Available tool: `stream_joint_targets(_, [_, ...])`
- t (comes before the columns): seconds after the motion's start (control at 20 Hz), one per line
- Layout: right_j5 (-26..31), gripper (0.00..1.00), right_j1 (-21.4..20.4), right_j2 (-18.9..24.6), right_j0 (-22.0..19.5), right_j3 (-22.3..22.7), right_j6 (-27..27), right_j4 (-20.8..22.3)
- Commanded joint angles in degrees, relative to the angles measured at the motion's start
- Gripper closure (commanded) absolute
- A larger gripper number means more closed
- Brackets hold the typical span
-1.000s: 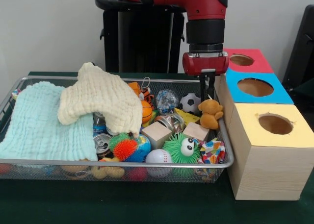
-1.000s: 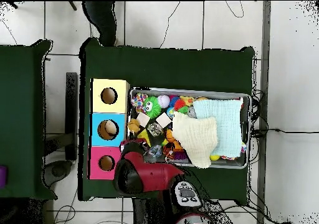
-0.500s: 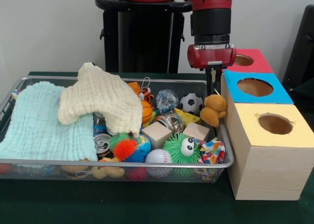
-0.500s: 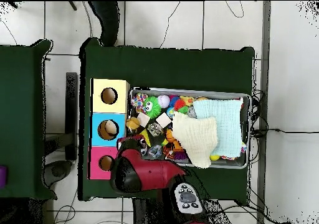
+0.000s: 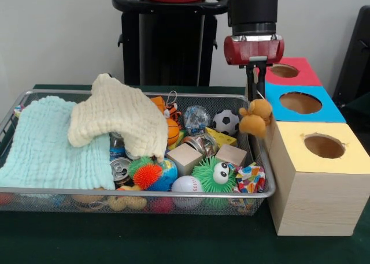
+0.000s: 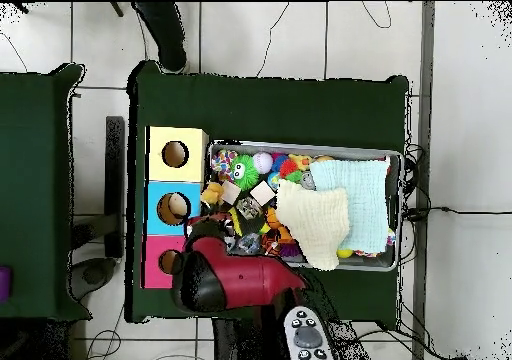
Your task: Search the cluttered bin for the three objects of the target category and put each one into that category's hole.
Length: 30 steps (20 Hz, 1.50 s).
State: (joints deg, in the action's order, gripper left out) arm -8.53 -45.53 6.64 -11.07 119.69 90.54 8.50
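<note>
Two cloths fill the nine o'clock half of the wire bin: a pale blue cloth lying flat, and a cream cloth draped over its inner edge. Toward the middle, loose clutter packs the bin: an orange spiky ball, two wooden blocks, a green fuzzy toy with googly eyes and a small soccer ball. At the bin's three o'clock edge my fingers hang at a tilt, pinched on the brown teddy bear, which dangles clear above the clutter, just beside the boxes. Further toward three o'clock sit three boxes in a row on the green tabletop: the yellow box nearest, the blue box behind it, the red box farthest, each with one round hole.
</note>
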Motion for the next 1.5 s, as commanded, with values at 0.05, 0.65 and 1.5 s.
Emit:
stream_joint_targets(0.05, [8.64,1.00,-6.92,6.76,-5.56,4.92,7.66,1.78])
stream_joint_targets(0.65, [17.88,1.00,-15.55,11.71,-10.36,7.89,5.13,-0.72])
stream_joint_targets(1.5, [24.17,1.00,-22.12,5.18,-0.61,8.84,10.39,-4.77])
